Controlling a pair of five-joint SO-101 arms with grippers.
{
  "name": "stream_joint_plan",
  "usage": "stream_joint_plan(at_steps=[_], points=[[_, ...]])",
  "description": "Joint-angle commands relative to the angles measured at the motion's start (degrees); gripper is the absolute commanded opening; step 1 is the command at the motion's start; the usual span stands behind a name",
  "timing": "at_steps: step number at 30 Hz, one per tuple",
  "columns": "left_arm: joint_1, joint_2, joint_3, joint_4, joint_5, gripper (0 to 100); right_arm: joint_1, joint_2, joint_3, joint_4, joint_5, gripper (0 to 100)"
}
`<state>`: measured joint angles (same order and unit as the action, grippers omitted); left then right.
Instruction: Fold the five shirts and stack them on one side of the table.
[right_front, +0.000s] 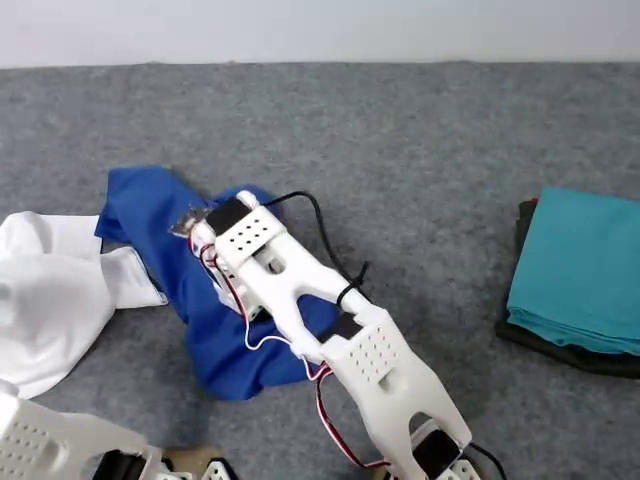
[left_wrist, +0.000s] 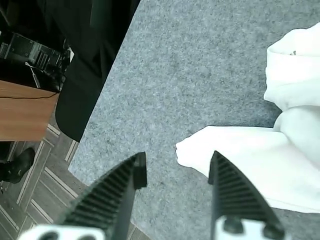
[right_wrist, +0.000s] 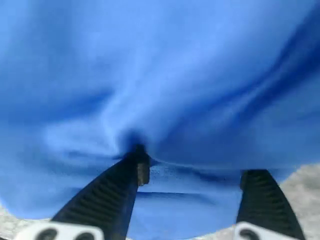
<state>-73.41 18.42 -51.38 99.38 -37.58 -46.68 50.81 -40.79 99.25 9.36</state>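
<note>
Blue shirt stretches diagonally, far-left to near-right, under right claw.

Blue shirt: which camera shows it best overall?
The high view: the blue shirt lies crumpled on the table, partly under the right arm. The right wrist view gives its fabric close up; the left wrist view faces the white shirt.

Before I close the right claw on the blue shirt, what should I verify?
1. Right claw open, pressed into crumpled blue fabric shirt: ok.
2. Single layer between its fingertips: cannot tell.
3. Blue shirt spread flat: not ok, bunched.
4. Left claw open, empty: ok.
5. Rumpled white shirt clear of blue one: not ok, sleeve meets its edge.
6. Folded teal shirt atop dark stack, well apart: ok.
</note>
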Motion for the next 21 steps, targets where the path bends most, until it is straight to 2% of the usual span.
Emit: stream_joint_plan(at_steps=[1, 4, 6, 8, 13, 21], points=[[0.4, -0.5, -0.3, 1.1, 0.6, 21, 0.8, 0.6, -2.9, 0.5, 1.1, 18.8], [0.4, -0.6, -0.3, 1.1, 0.6, 21, 3.2, -0.2, -2.9, 1.5, 5.0, 0.6], [0.4, -0.6, -0.3, 1.1, 0.6, 21, 5.9, -1.7, -2.9, 2.7, 5.3, 3.1], [0.4, -0.7, -0.3, 1.1, 0.6, 21, 8.9, -3.5, -2.9, 3.2, 5.7, 1.2], [0.4, -0.7, -0.3, 1.1, 0.6, 21, 17.7, -8.0, -2.9, 2.7, 12.3, 0.9], [1.3, -1.0, -0.3, 1.1, 0.6, 21, 32.1, -10.2, -12.9, -5.8, 17.9, 0.9]])
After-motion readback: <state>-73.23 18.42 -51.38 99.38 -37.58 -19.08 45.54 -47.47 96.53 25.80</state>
